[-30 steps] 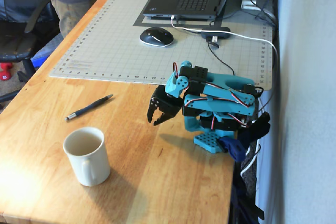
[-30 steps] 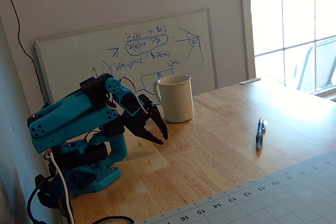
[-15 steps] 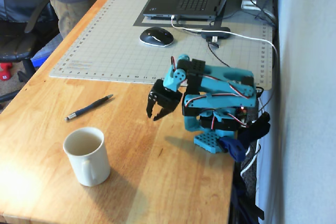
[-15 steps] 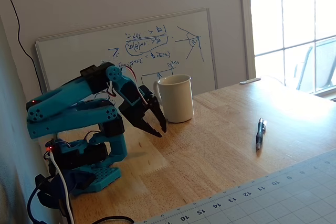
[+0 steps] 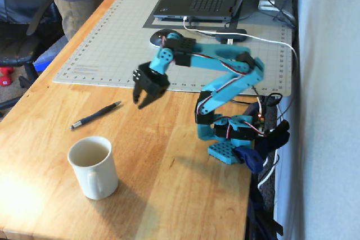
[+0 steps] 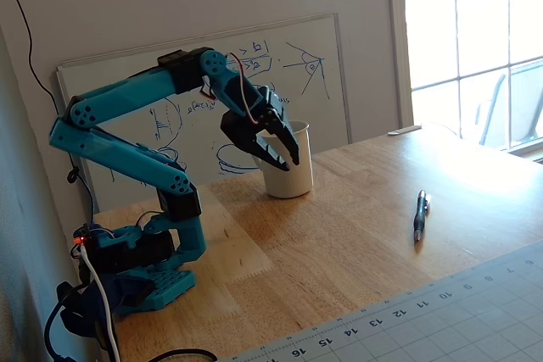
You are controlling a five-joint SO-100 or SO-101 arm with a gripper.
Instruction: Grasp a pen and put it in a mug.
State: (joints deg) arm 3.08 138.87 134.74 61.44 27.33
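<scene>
A fixed view shows the pen [image 5: 95, 114] lying flat, left of the gripper [image 5: 144, 101], whose jaws hang slightly parted and empty.

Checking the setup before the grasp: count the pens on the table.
1. The pen lies flat on the bare wood, apart from the mug, near the cutting mat. None seems hidden.

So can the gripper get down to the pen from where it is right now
Probably yes. The gripper hangs open above bare table, and the pen lies flat by itself, apart from the mug, with nothing between them.
</scene>
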